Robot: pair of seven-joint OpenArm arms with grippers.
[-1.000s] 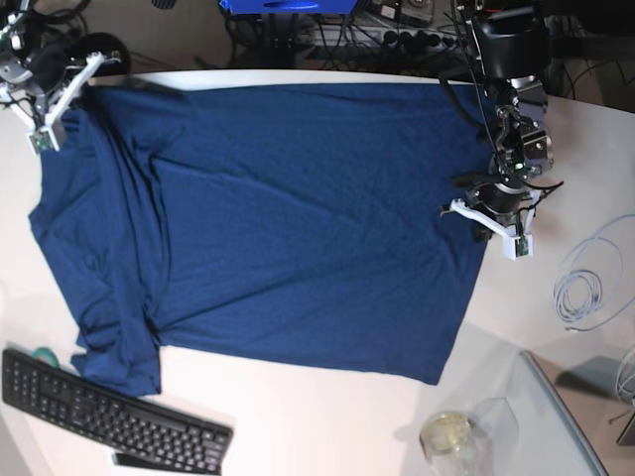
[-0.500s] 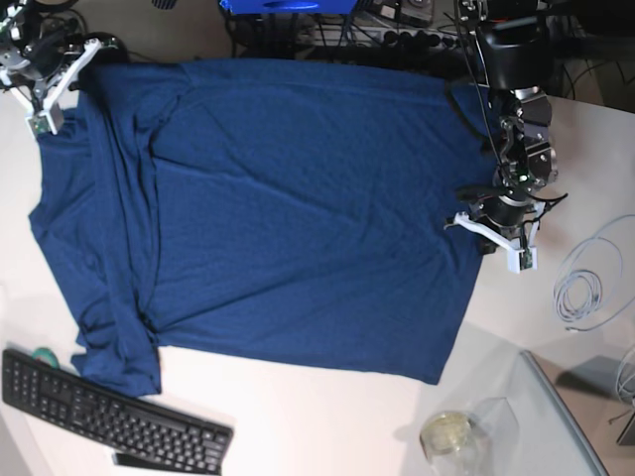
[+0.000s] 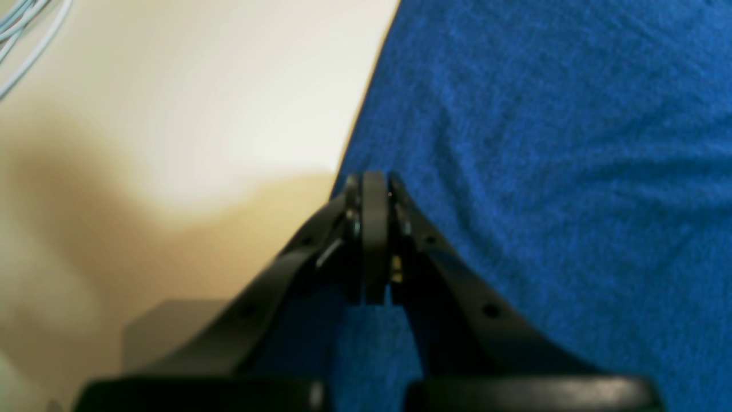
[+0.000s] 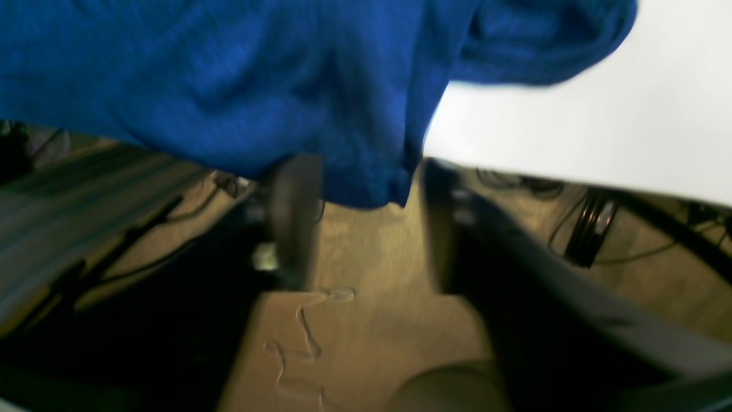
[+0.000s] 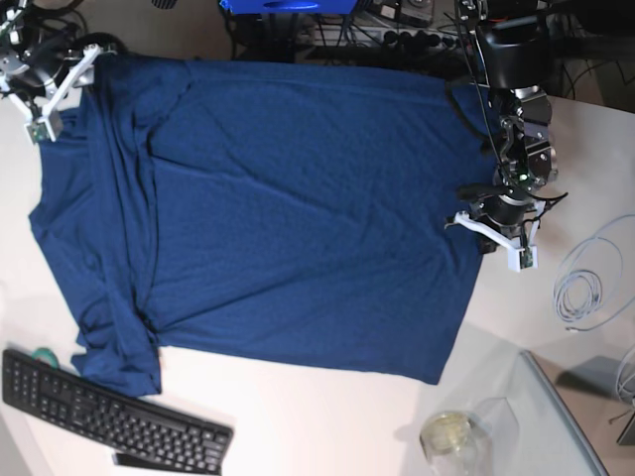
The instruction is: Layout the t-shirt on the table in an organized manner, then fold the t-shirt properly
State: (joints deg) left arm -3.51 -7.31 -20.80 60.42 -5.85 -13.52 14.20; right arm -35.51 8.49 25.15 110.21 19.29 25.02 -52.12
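Layout step. T-shirt (image 5: 288, 218) spread on tabletop (image 5: 327, 416), far edge draped over tabletop rim. Left gripper (image 3: 374, 189) jaws pinched shut at the hem. Right gripper (image 4: 360, 229) jaws apart, sleeve corner hanging between them, not gripped. Next: regrip, flatten bunched sleeve side.

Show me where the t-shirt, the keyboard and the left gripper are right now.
t-shirt (image 5: 298, 208): base view, middle of the spread body.
keyboard (image 5: 109, 412): base view, centre of the keys.
left gripper (image 3: 374, 189): left wrist view, the pressed-together fingertips at the shirt's edge.
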